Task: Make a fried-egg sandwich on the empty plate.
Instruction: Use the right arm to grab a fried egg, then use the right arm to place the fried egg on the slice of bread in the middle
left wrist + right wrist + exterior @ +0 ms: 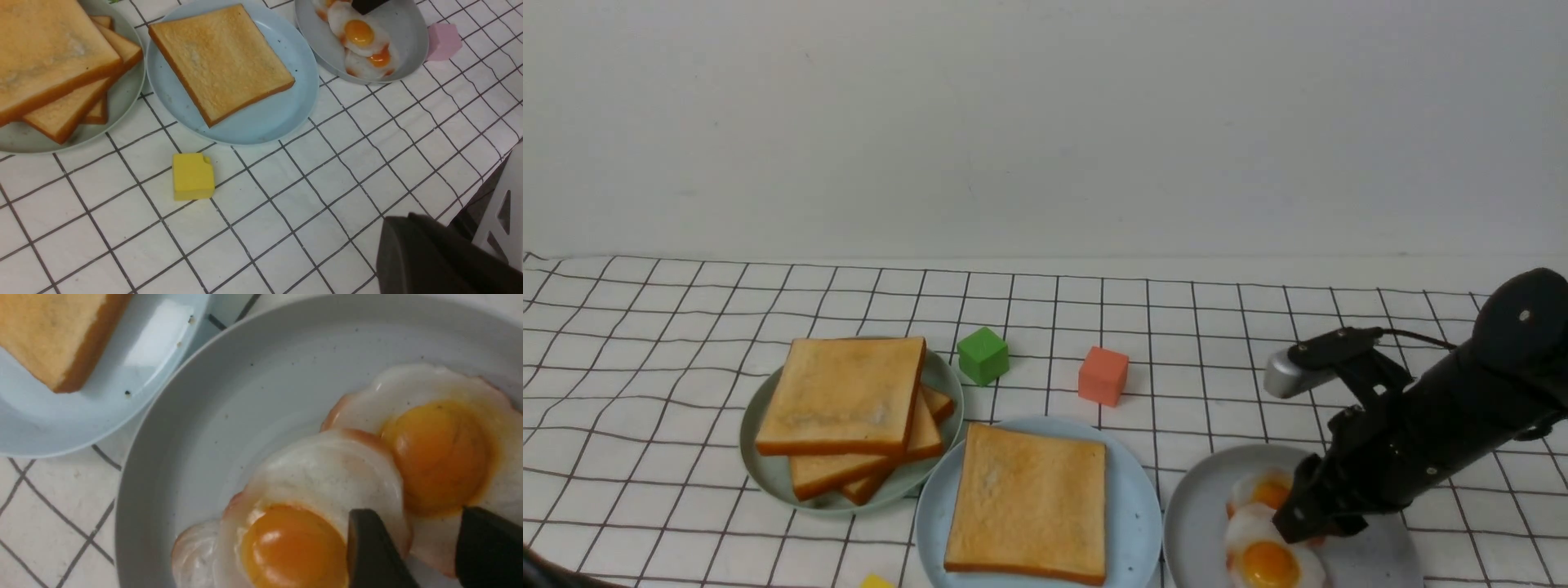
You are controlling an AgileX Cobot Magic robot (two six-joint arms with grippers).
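The pale blue plate (1135, 506) (286, 110) (135, 375) carries one square golden toast slice (1029, 502) (220, 61) (49, 335). To its right, a grey plate (1201, 523) (245, 396) holds overlapping fried eggs (1267, 563). My right gripper (1303, 527) (419, 522) is down on them. Its jaws stand apart, one finger (367, 547) on the upper egg (327, 477), the other by the second egg (437, 453), with egg-white edges in the gap. My left gripper (400, 222) is shut and empty, over bare cloth near the table's front edge.
A sage-green plate (943, 384) (122, 110) holds three stacked toast slices (845, 396). Behind the plates sit a green cube (983, 354) and an orange-red cube (1103, 376). A yellow block (193, 177) lies in front of the blue plate, and a pink block (443, 41) beside the grey one.
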